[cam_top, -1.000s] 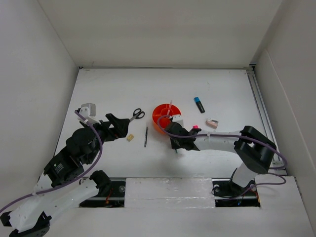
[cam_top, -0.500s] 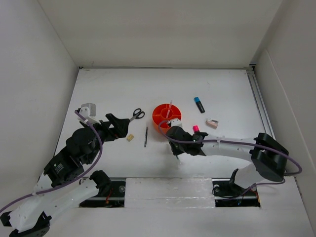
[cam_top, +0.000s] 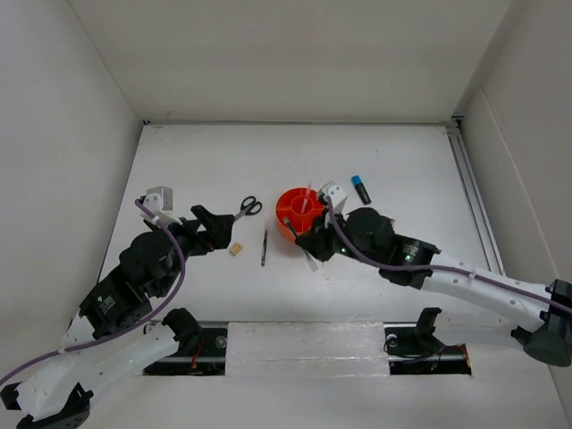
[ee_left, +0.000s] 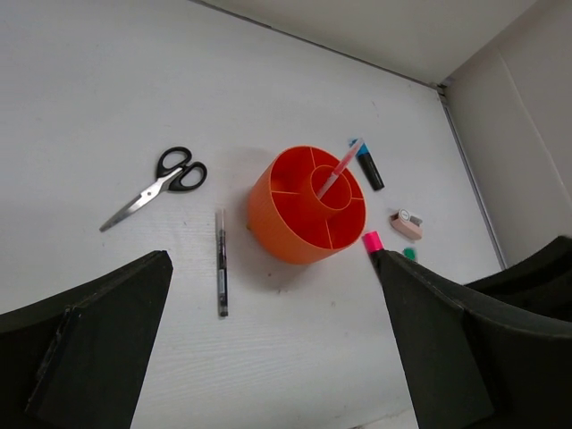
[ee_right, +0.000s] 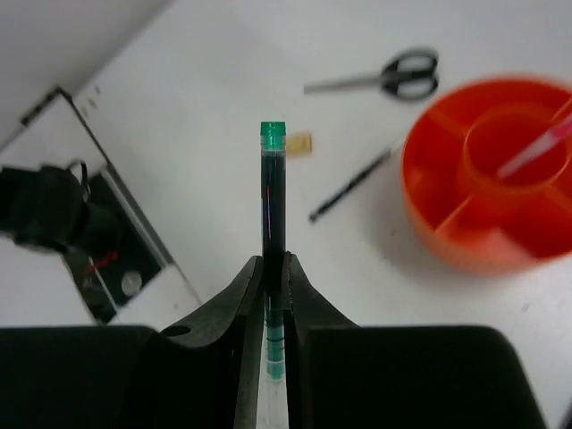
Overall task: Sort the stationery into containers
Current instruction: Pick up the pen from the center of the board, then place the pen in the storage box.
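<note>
1. Your right claw (ee_right: 273,268) is pinched narrow on a green-capped pen (ee_right: 273,188), with the cap end sticking out ahead of the fingers. In the overhead view the claw sits just at the lower right of the orange organizer (cam_top: 295,207), near the middle of the frame.
2. The step in hand looks like the drop. In the right wrist view the pen points past the organizer, which lies at the upper right. Swing the pen over one open outer compartment, tip it downward, and keep clear of the pink pen (ee_right: 536,147) leaning in the middle cup. Lower it before you let go, so it doesn't bounce out.
3. Your left claw (cam_top: 219,231) is spread wide and holds nothing. It sits at the left of the overhead frame, near the scissors (cam_top: 248,207) and eraser (cam_top: 236,249).
4. The right wrist view shows the grip itself best. Only the left wrist view shows the sharpener (ee_left: 407,223) and pink-capped highlighter (ee_left: 374,243) right of the organizer, because your right arm covers them overhead.
</note>
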